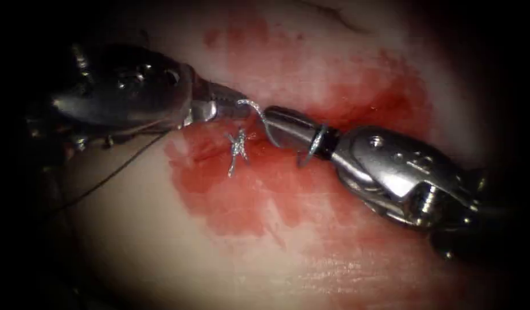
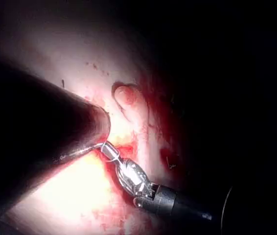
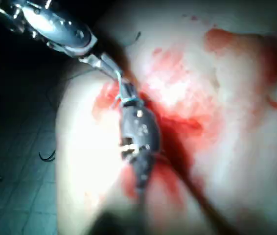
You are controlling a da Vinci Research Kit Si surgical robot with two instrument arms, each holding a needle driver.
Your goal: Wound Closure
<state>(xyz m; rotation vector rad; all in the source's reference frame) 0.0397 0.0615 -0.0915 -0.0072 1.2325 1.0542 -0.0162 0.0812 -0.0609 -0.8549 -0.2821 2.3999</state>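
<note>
I see the left tool [image 1: 233, 107] entering from the left of the endoscope view, its jaws pressed together on the thread [image 1: 252, 106] at their tip. From that pinch point the thread arcs down and to the right, then wraps around the right tool [image 1: 276, 117]: one loop [image 1: 315, 146] sits around its neck, just ahead of the wrist. A second dark run of thread [image 1: 116, 172] trails from under the left tool toward the lower left over pale tissue [image 1: 162, 252].

The right tool comes in from the lower right. Its jaws point toward the left tool's tip and look pressed together; I cannot tell whether anything is pinched between them. The two tips are just beside each other, nearly touching, so there is little free room between them.

A knot with short cut ends [image 1: 237, 148] lies on the tissue directly below the gap between the tips. Red fluid [image 1: 248, 201] spreads around it and to the right along the cut [image 1: 357, 112], which runs under the right tool. To the lower left the tissue is bare and open; its edge falls into shadow at the left.

I cannot make out the needle in these views.

In the left wrist view, the right tool [image 2: 110, 149] meets the left shaft end. In the right wrist view, the left tool [image 3: 113, 70] touches the right tool's tip [image 3: 126, 90].
</note>
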